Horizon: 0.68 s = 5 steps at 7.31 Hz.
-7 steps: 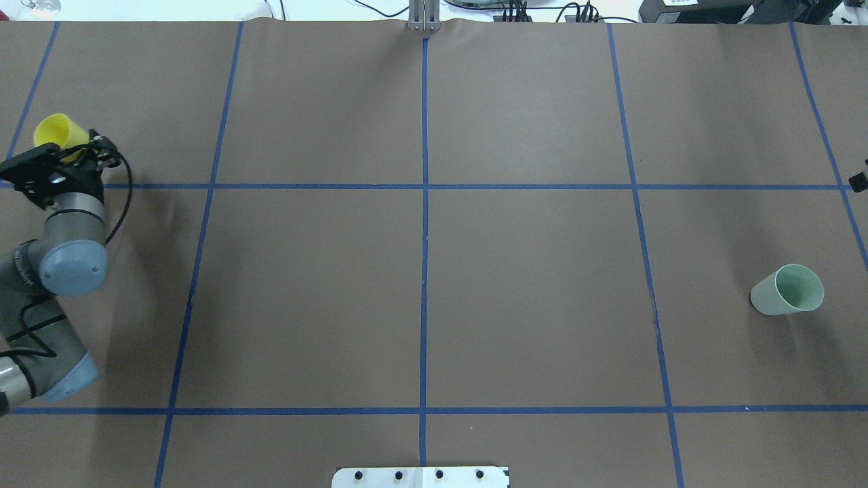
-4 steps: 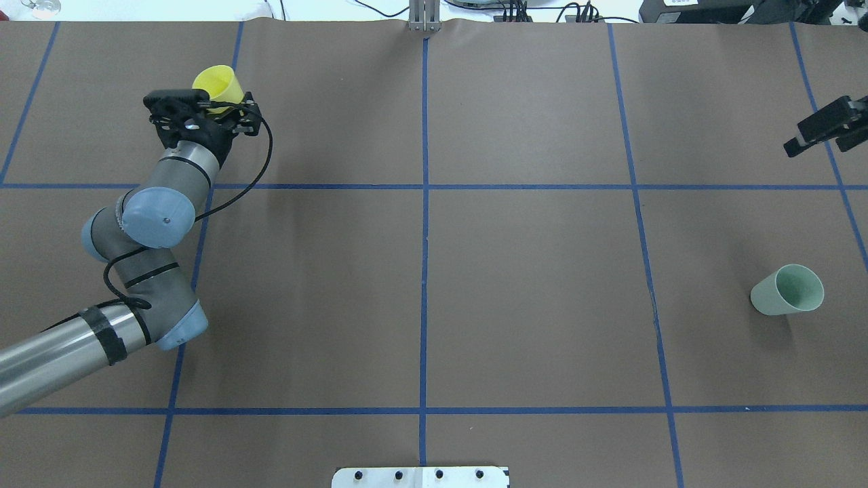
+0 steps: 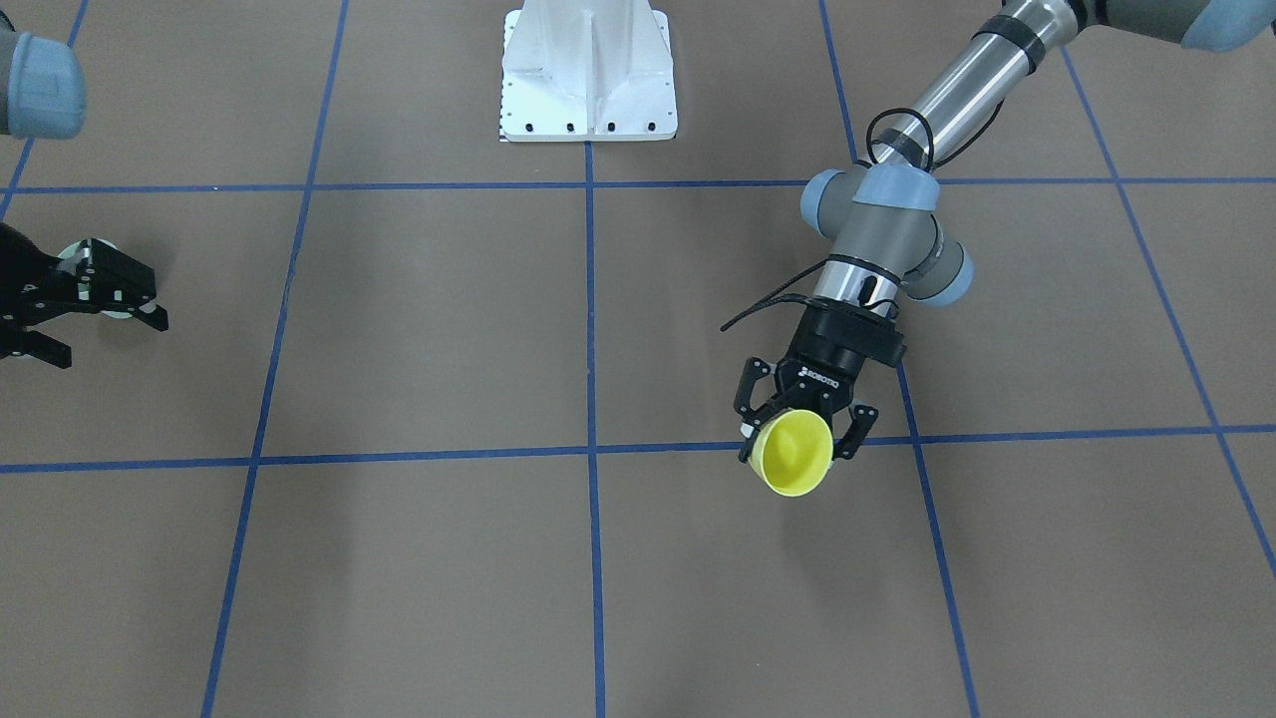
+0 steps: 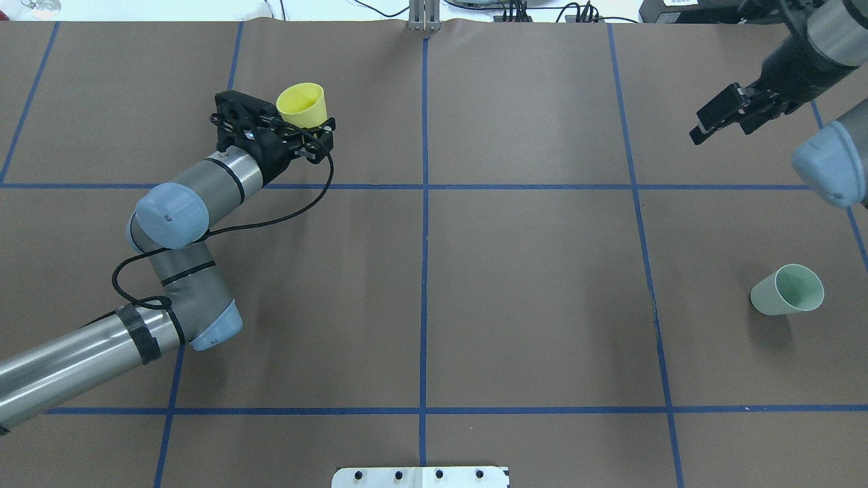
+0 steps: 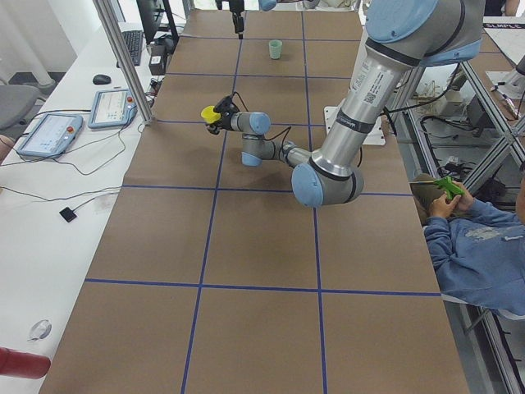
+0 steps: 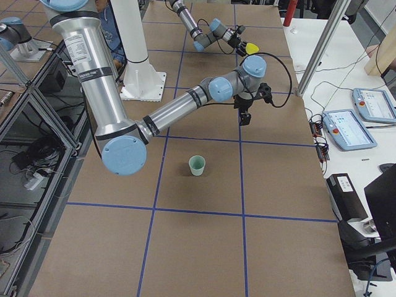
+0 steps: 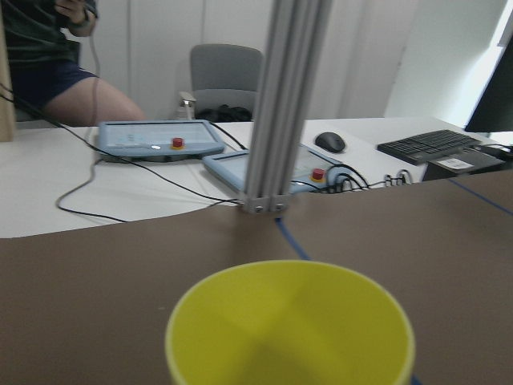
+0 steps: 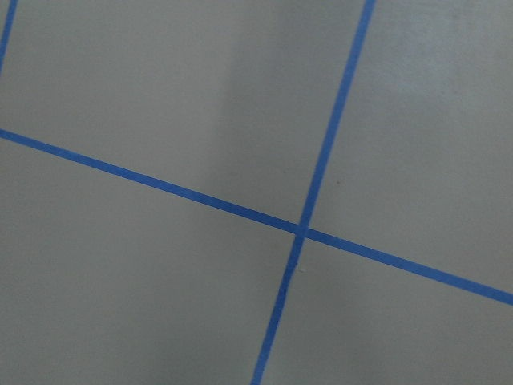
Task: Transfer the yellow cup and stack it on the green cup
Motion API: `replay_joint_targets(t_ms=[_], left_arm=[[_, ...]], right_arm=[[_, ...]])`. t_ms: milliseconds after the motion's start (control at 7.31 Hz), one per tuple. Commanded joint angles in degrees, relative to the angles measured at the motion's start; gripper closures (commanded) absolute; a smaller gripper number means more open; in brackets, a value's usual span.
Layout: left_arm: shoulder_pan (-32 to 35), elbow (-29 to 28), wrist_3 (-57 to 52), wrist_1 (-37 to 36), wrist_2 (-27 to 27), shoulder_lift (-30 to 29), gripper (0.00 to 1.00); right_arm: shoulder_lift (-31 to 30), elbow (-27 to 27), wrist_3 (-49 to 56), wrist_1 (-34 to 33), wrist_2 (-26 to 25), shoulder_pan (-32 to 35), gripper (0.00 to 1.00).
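Since the small bright yellow plastic tumbler has to end up on the small pale mint-green plastic tumbler, what I care about is the gap between them. In the overhead view the yellow cup sits at about eleven o'clock on the brown paper-covered table with its blue tape grid. The green cup stands alone at about four o'clock near the right edge, well apart. From the yellow cup it lies between three and four o'clock, across the whole width. The yellow cup is near upright with its mouth up, its long axis close to vertical, and looks lifted off the table; the green cup is also upright and open to the top. My left gripper is clamped on the yellow cup's lower wall from both sides, with the wrist near level and pointing toward one o'clock. My right gripper hangs at about two o'clock with its fingers spread and nothing between them. It is much nearer the green cup, which lies at roughly five o'clock from it. I judge a hand-over to that arm comes next.
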<state>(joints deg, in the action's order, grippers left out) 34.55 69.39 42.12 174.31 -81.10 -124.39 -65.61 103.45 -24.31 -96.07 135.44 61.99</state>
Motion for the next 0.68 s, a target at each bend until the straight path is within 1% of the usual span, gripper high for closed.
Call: replay_joint_targets(t_ms=[0, 137, 274, 410, 547], left_arm=[[-0.5, 0.0, -1.5, 4.8, -3.5, -0.8, 0.34], [-0.6, 0.0, -9.0, 5.1, -3.6, -0.7, 0.34], [-0.7, 0.0, -17.8, 5.2, -3.6, -0.3, 0.33], [-0.8, 0.1, -20.3, 4.9, -3.5, -0.4, 0.33], [-0.8, 1.9, -21.7, 4.7, -3.5, 0.0, 0.33]], right_arm=[[7.3, -1.2, -6.0, 0.1, -1.7, -6.2, 0.0], [10.2, -1.6, -6.4, 0.6, -1.8, -8.2, 0.0], [10.4, -2.7, -11.1, 6.7, -2.2, -10.6, 0.0], [10.8, -6.8, -18.9, 18.5, -4.5, -14.3, 0.0], [11.5, -11.2, -26.9, 29.2, -5.9, -16.5, 0.01]])
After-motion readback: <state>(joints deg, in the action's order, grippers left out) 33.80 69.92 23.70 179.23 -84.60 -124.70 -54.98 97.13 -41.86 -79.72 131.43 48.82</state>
